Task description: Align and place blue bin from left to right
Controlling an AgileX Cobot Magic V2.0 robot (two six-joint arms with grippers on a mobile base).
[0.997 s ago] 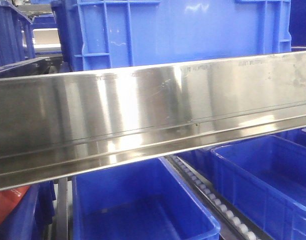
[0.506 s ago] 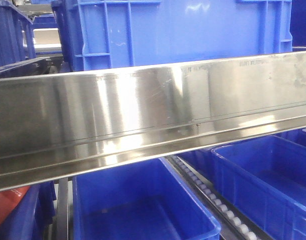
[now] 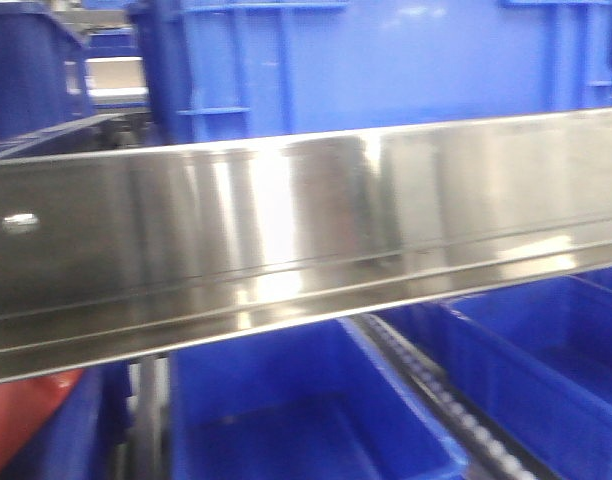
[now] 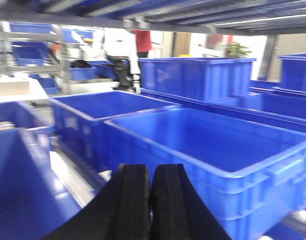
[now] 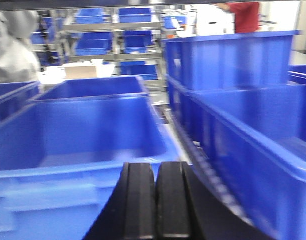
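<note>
Blue bins fill every view. In the front view one open blue bin [image 3: 306,420] sits low in the middle and another [image 3: 546,370] low on the right, with a roller track [image 3: 426,385] between them. My left gripper [image 4: 151,169] is shut on nothing, just short of the near wall of a large blue bin [image 4: 208,145]. My right gripper [image 5: 156,166] is also shut and empty, over the near rim of a blue bin [image 5: 83,135], with a second bin [image 5: 253,135] to its right. Neither gripper shows in the front view.
A shiny steel rail [image 3: 306,230] crosses the whole front view, with a tall blue bin [image 3: 386,65] behind it. A red object [image 3: 21,420] lies at the bottom left. More stacked bins [image 4: 198,75] and people [image 4: 120,50] stand farther back. Shelves with bins [image 5: 113,35] line the background.
The front view has blurred, and the rail and bins have shifted a little to the right in it. Neither gripper shows in the earlier frames.
</note>
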